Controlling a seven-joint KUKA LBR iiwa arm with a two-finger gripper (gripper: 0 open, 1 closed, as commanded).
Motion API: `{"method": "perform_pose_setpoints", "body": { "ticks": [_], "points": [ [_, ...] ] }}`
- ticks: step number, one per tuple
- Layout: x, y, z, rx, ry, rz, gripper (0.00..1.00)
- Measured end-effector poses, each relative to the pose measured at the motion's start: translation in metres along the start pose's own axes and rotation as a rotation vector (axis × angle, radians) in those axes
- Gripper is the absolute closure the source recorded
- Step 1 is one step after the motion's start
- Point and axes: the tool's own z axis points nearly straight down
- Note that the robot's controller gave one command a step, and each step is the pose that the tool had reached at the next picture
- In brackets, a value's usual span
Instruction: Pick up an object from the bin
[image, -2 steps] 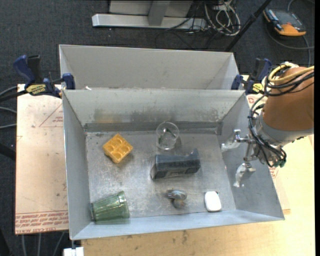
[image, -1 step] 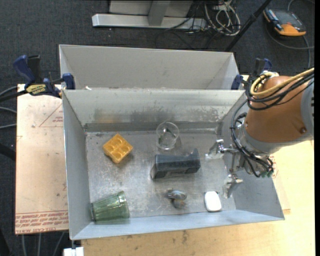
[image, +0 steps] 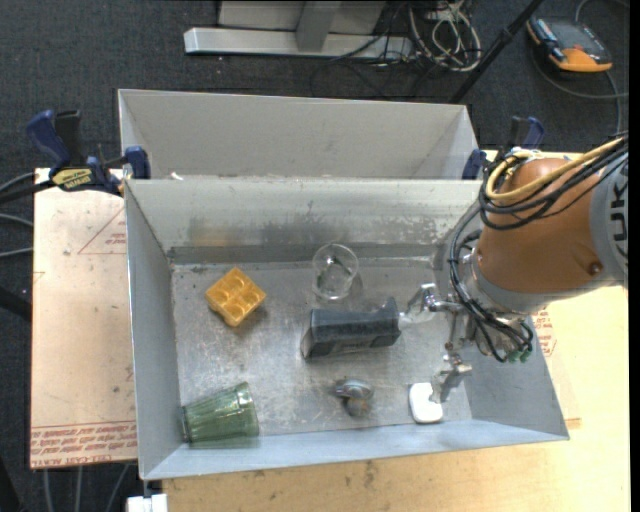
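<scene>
Near the right-hand wall of the bin (image: 150, 300), as the camera sees it, the end effector (image: 441, 340) hangs low over the grey floor. It is released, its two metal fingers (image: 428, 298) standing spread apart. Behind it the arm (image: 530, 235), under its orange cover and loops of cable, reaches in over the bin's rim.

Closest to the end effector is a small white rounded piece (image: 425, 404). It lies just beside the tip of the finger nearer the camera, on the side toward the bin's front wall. Whether that fingertip touches the piece cannot be told.

Just beyond the end effector, toward the middle of the bin, a dark grey oblong block (image: 350, 331) lies flat, with one short end facing the gap between the fingers. A clear glass (image: 335, 270) stands behind the block, toward the far wall and close to it.

A small grey rounded lump (image: 352, 396) sits on the near side of the block, near the white piece but apart from it.

Well away from the end effector, across the bin, a yellow square piece with a waffle-like top (image: 238, 296) rests on the floor. A green see-through cup (image: 219, 416) lies on its side in the front corner farthest from the end effector.
</scene>
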Motion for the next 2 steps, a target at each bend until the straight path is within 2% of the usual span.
{"method": "perform_pose_setpoints", "body": {
  "ticks": [1,2],
  "points": [
    [0.004,-0.009,0.005,0.005,0.001,-0.043,0.00],
    [0.001,0.004,0.032,0.004,-0.002,-0.122,0.00]
  ]
}}
